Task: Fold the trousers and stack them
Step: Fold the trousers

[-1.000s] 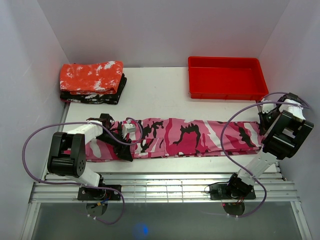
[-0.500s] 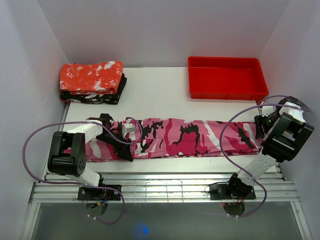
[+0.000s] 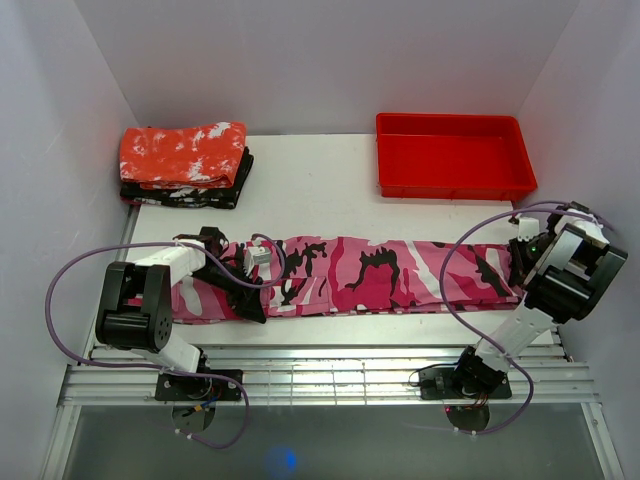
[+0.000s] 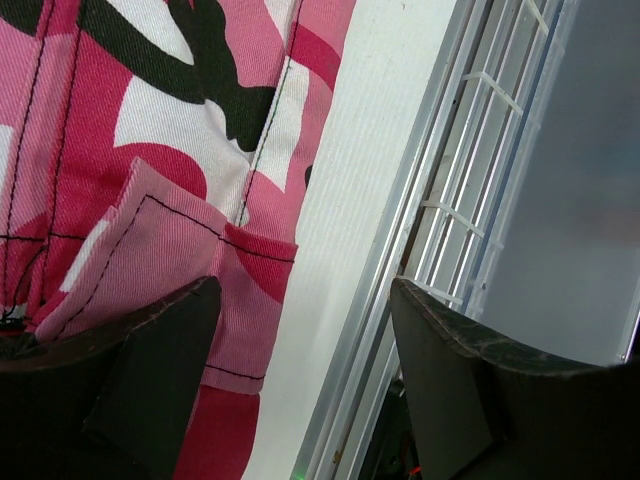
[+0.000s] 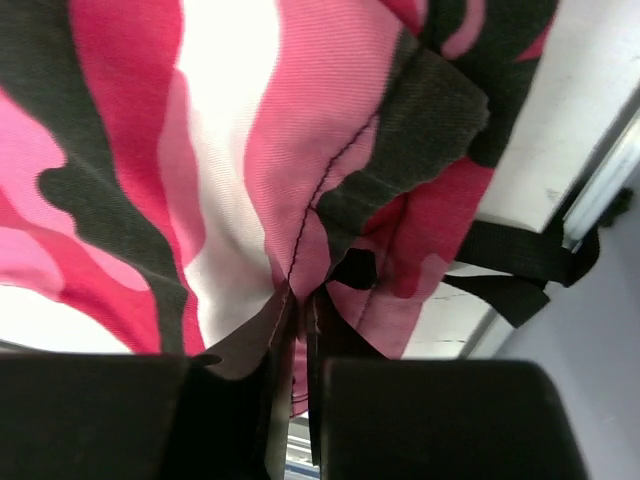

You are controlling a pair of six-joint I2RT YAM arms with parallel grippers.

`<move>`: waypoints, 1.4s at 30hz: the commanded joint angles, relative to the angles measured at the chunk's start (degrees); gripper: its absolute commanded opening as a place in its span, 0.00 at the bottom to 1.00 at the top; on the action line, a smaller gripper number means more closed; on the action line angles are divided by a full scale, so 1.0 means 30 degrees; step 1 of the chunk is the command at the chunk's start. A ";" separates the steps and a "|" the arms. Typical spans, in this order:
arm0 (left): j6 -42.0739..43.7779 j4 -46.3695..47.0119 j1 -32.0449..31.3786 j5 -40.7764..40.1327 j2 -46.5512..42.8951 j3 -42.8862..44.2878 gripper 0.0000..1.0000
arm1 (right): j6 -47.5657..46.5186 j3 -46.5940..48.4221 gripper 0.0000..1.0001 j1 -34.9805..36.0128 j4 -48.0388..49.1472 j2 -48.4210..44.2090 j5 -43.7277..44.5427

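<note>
Here, trousers (image 5: 220, 150) edge pinched between right fingers (image 5: 440, 420).

The trousers (image 3: 380, 272) are lying lengthwise between the pincers, one end under the left pincer (image 4: 305, 290), the other pinched in the right pincer (image 5: 295, 345). A tray (image 3: 452, 185) is sitting behind the right pincer, and a folded cloth pile (image 3: 185, 165) behind the left pincer.
</note>
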 commanded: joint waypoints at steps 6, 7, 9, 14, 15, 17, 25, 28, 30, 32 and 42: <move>0.1022 0.2335 0.0286 -0.8961 0.1297 -0.1224 0.86 | 0.1295 0.0439 0.08 0.3834 -0.1246 -0.3031 -0.2796; 0.1022 0.2306 0.0315 -0.8990 0.1296 -0.1224 0.86 | 0.1906 0.0145 0.08 0.4601 -0.1100 -0.3324 -0.2855; 0.0993 0.2277 0.0286 -0.8990 0.1296 -0.1195 0.86 | 0.2582 -0.0470 0.08 0.6878 -0.0807 -0.4028 -0.2856; 0.0934 0.2218 0.0286 -0.8932 0.1413 -0.1049 0.86 | 0.4575 -0.2960 0.39 1.0786 0.0279 -0.4674 -0.2678; 0.0905 0.2189 0.0286 -0.8932 0.1413 -0.1049 0.86 | 0.4665 -0.3195 0.45 1.1428 0.0249 -0.4762 -0.2767; 0.0963 0.2188 0.0286 -0.8902 0.1443 -0.0990 0.86 | 0.4696 -0.3518 0.63 1.2165 -0.0013 -0.5431 -0.3030; 0.0993 0.2188 0.0286 -0.8697 0.1560 -0.0873 0.87 | 0.4548 -0.2261 0.95 1.2138 -0.0308 -0.7516 -0.1945; 0.0905 0.2276 0.0286 -0.8580 0.1589 -0.0960 0.87 | 0.5191 -0.1822 0.97 1.2138 -0.0307 -0.7021 -0.2617; 0.0934 0.2306 0.0286 -0.8550 0.1560 -0.1019 0.87 | 0.5573 -0.1646 1.00 1.2255 -0.0366 -0.6172 -0.3087; 0.0934 0.2364 0.0286 -0.8551 0.1444 -0.1136 0.87 | 0.6127 -0.1440 0.94 1.2430 -0.0454 -0.5150 -0.3644; 0.0963 0.2452 0.0286 -0.8434 0.1355 -0.1253 0.87 | 0.7946 -0.1820 0.72 1.4244 0.1186 -0.2889 -0.4436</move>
